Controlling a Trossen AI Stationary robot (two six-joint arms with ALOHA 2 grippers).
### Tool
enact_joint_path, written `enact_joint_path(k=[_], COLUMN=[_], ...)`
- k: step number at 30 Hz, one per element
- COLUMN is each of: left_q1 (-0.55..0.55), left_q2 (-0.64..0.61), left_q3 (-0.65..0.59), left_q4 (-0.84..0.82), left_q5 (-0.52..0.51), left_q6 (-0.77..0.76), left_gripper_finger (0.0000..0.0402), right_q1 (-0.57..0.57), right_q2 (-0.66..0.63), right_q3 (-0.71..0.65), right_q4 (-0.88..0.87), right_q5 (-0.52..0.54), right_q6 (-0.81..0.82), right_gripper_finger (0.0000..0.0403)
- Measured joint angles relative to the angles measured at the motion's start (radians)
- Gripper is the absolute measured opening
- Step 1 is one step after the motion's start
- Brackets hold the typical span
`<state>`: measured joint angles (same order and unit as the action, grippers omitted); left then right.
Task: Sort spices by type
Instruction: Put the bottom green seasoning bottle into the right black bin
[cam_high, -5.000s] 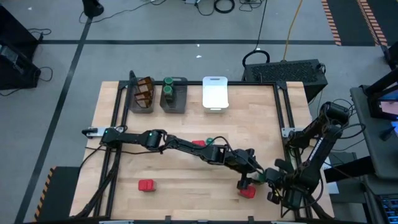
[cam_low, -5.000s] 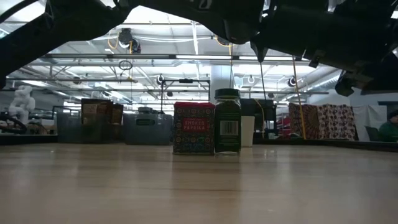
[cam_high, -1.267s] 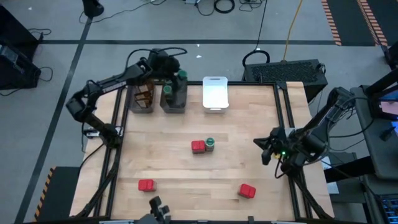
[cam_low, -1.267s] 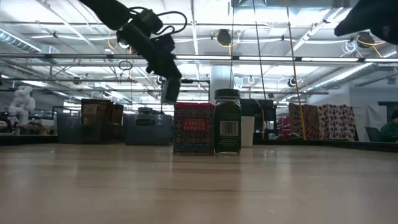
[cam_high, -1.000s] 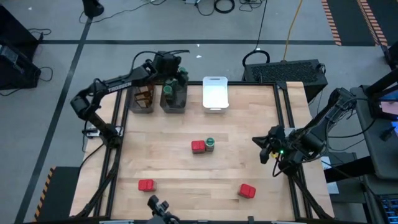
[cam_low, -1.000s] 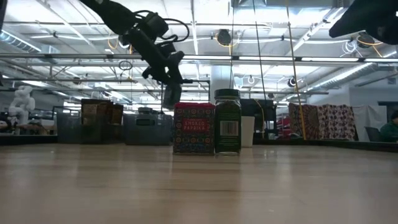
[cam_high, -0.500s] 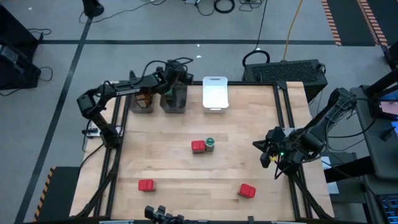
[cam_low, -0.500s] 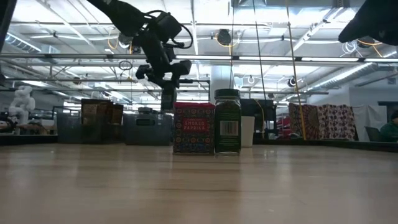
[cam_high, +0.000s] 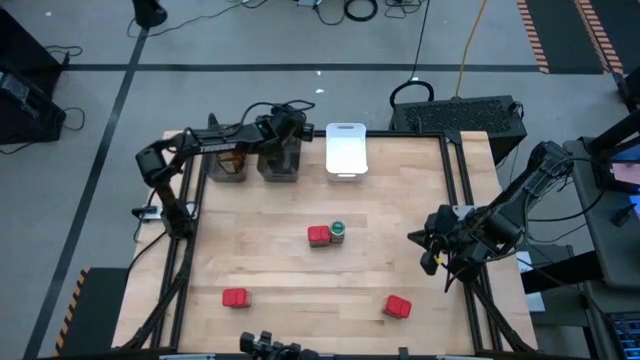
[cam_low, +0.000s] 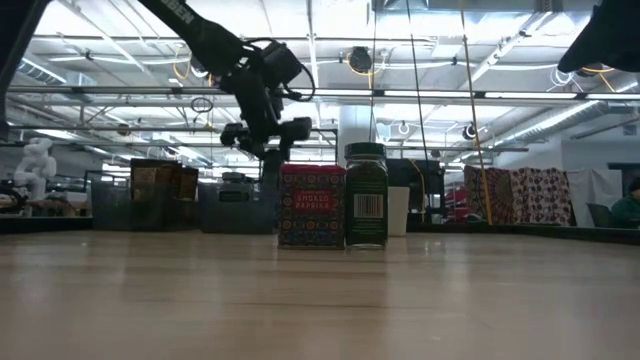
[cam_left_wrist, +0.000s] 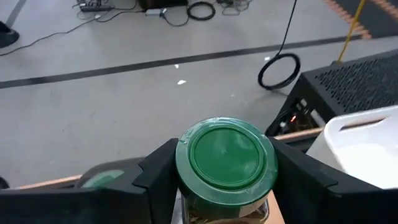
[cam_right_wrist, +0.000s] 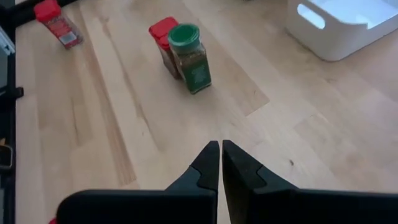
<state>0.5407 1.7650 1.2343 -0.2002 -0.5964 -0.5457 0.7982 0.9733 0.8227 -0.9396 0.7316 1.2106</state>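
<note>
A green-lidded jar (cam_left_wrist: 225, 163) sits clamped between the two fingers of the left pincer (cam_high: 283, 128), which hangs over the middle grey bin (cam_high: 279, 170) at the back edge of the tabletop (cam_high: 270, 250). Another green lid (cam_left_wrist: 102, 179) shows low beside it in the left wrist view. Taking that middle grey bin as the marker: a second grey bin (cam_high: 227, 168) stands just to its left with brown packets (cam_high: 233, 150) upright inside, and a white bin (cam_high: 346, 148) stands close on its right.

Well out in front of the middle grey bin, near the centre of the tabletop, a red tin (cam_high: 318, 235) and a second green-lidded jar (cam_high: 338, 232) stand upright and touching side by side; in the low view the tin (cam_low: 311, 205) is on the left and the jar (cam_low: 366, 195) on the right. Farther forward still, two more red tins lie apart from each other, one (cam_high: 235, 297) toward the front left and one (cam_high: 398, 306) toward the front right.

The right pincer (cam_right_wrist: 220, 163) has its fingers pressed together on nothing, and it hovers off to the right side of the tabletop (cam_high: 440, 250), well away from the middle grey bin.
</note>
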Motion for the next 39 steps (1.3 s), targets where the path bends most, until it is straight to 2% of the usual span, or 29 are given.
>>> enact_joint_path(k=[5,17,35,39], left_q1=[0.0,0.004,0.031,0.031], left_q2=[0.014,0.077,0.078,0.078], left_q3=[0.0,0.0,0.0,0.0], left_q4=[-0.014,-0.03,-0.053,-0.055], left_q5=[-0.026,-0.037,-0.066,-0.064], left_q6=[0.0,-0.006,-0.025,-0.024], left_gripper_finger=[0.0212,0.0212,0.0212,0.0237], right_q1=[0.0,0.001,0.001,0.001], right_q2=[0.0,0.0,0.0,0.0], right_q3=[0.0,0.0,0.0,0.0], right_q4=[0.0,0.001,0.024,0.024], right_q5=[-0.034,-0.032,-0.031,-0.031], right_q6=[0.0,0.005,0.008,0.008], right_gripper_finger=[0.0,0.0,0.0,0.0])
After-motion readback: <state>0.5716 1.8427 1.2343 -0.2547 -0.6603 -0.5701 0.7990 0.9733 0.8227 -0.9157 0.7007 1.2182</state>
